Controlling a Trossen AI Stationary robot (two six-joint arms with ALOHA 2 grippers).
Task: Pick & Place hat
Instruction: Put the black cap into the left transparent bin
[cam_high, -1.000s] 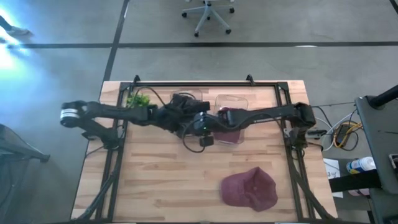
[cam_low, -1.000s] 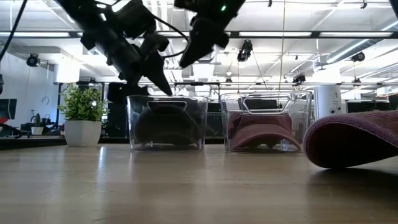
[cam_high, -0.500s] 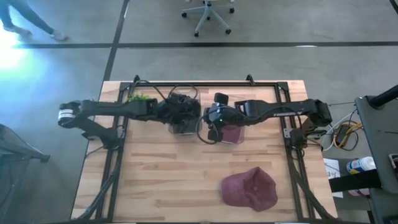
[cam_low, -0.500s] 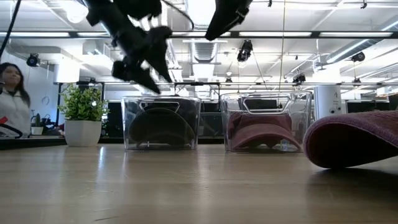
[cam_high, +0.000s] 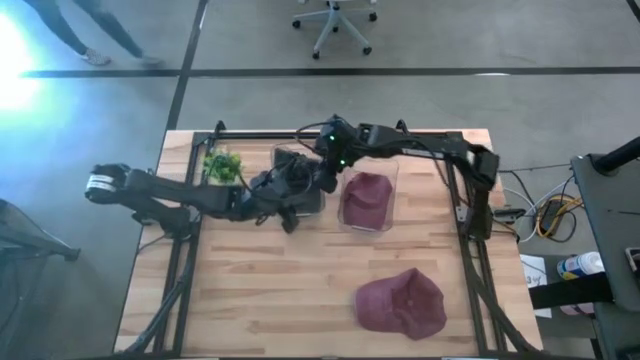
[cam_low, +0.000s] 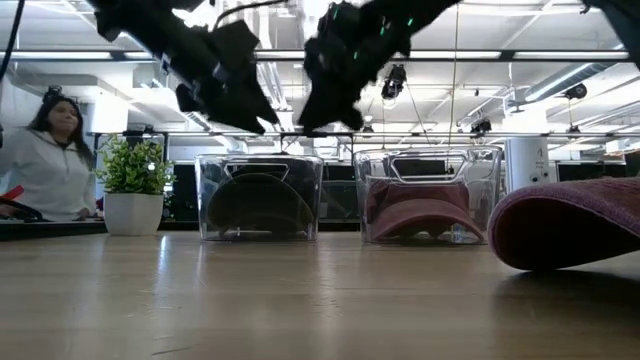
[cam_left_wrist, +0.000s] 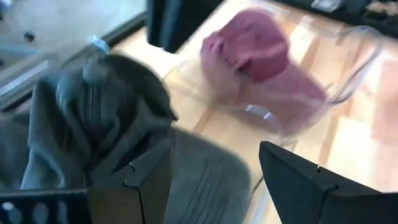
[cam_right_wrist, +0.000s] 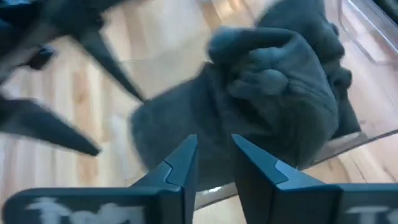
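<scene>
A dark grey hat lies crown up in the left clear bin. A maroon hat fills the right clear bin. A second maroon hat rests on the table near its near right corner. My left gripper hangs open above the grey hat's bin. My right gripper hovers over the grey hat, its fingers a narrow gap apart, holding nothing. In the low view both grippers are above the bins' rims.
A small potted plant stands at the far left, beside the grey hat's bin. A black frame runs along the far edge and down both sides. The wood in the near left half is bare. A person sits beyond the table.
My right gripper has swung toward the far edge, ending above the grey hat's bin. My left gripper has risen a little. The grey hat's bin has slid slightly left.
</scene>
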